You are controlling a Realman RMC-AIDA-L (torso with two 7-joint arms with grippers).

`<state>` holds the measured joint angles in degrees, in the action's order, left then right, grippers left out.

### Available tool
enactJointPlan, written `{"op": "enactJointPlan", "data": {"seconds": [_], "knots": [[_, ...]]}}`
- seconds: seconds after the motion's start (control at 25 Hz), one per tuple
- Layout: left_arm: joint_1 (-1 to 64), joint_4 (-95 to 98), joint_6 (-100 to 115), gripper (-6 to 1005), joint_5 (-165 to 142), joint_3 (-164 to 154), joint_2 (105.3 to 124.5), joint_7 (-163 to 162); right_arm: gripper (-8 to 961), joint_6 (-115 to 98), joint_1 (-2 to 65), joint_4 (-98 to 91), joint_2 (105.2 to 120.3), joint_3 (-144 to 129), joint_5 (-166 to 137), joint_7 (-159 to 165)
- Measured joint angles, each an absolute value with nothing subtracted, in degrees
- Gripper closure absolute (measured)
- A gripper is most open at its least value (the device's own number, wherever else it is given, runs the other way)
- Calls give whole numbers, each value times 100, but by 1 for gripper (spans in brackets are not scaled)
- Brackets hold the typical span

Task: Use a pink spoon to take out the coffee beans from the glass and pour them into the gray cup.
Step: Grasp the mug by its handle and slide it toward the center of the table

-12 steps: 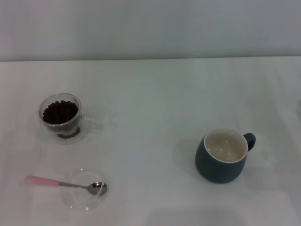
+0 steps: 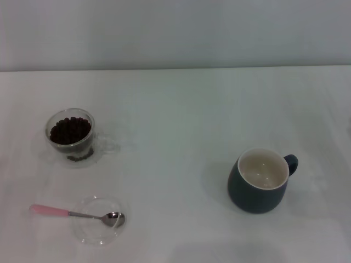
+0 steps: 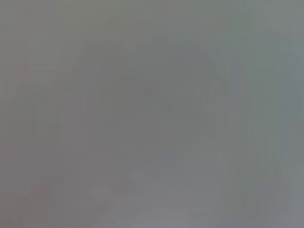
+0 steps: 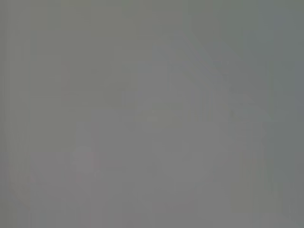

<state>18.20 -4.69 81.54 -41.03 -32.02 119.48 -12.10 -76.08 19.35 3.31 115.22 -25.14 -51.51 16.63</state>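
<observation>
The glass (image 2: 72, 137) stands at the left of the white table, filled with dark coffee beans (image 2: 70, 130). In front of it the pink spoon (image 2: 77, 213) lies flat, its metal bowl resting in a flat clear glass dish (image 2: 98, 220) and its pink handle pointing left. The gray cup (image 2: 262, 179) stands at the right with its handle to the right and a cream inside that holds nothing. Neither gripper shows in the head view. Both wrist views give only a plain grey blur.
The white table (image 2: 175, 120) runs back to a pale wall. Open tabletop lies between the glass and the gray cup.
</observation>
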Motion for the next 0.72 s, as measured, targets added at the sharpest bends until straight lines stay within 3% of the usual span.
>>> {"op": "enactJointPlan", "data": {"seconds": [0.72], "knots": [[1797, -475, 8296, 112, -3971, -3190, 11953, -1471, 276, -8070, 1420, 742, 11516, -4198, -5201, 1740]]}}
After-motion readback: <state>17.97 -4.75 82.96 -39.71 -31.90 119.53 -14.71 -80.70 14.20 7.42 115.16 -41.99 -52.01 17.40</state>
